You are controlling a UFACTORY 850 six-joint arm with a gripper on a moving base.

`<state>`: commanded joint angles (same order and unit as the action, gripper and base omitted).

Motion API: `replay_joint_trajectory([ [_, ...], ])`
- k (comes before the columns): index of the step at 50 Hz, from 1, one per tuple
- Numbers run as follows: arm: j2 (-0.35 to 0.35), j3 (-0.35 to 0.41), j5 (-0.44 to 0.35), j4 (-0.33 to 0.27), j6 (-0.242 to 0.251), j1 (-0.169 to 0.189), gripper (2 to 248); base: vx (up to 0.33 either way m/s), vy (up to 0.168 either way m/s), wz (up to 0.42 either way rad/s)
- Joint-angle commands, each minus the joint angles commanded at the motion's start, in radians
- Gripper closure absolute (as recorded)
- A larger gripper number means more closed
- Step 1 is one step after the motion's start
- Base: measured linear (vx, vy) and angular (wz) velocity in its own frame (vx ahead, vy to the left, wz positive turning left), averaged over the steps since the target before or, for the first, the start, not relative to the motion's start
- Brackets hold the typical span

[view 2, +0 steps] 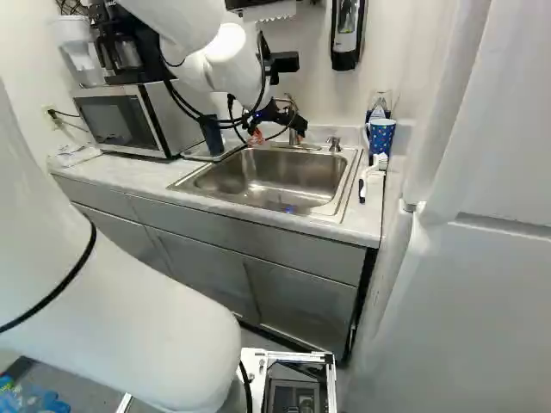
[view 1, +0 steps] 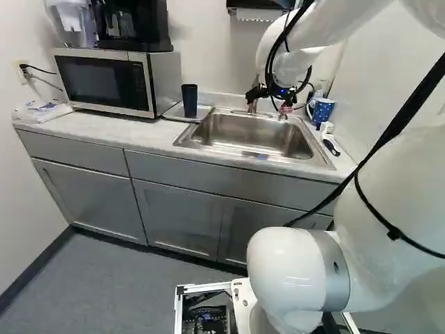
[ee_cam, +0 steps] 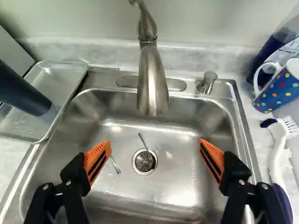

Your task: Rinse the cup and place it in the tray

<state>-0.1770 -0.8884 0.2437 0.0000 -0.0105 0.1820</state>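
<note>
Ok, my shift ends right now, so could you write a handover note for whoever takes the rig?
Gripper: open, nothing held, over the sink.
Dark cup: upright in the tray beside the sink.
Done: cup in tray; the pictures can't settle whether it was rinsed.
Left: probably nothing if rinsed; otherwise rinse it under the faucet and put it back.

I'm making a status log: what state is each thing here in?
Claw, open
Dark cup, standing in the tray
Faucet, not running
Sink, not filled
Drain, uncovered
Tray, flat beside the sink
Microwave, door shut
Cabinet doors, shut
Spotted mug, upright
Brush, lying on the counter
</note>
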Motion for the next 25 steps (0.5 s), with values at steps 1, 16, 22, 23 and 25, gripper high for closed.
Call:
replay_joint_trajectory([
  [1, 0.002, 0.001, 0.004, 0.0, 0.0, 0.0, 3, 0.0, 0.0, 0.0],
  [16, 0.026, 0.007, 0.018, 0.0, 0.0, 0.0, 3, 0.0, 0.0, 0.0],
  [22, 0.026, 0.007, 0.018, 0.0, 0.0, 0.0, 3, 0.0, 0.0, 0.0],
  [23, 0.026, 0.007, 0.018, 0.0, 0.0, 0.0, 3, 0.0, 0.0, 0.0],
  [25, 0.026, 0.007, 0.018, 0.0, 0.0, 0.0, 3, 0.0, 0.0, 0.0],
])
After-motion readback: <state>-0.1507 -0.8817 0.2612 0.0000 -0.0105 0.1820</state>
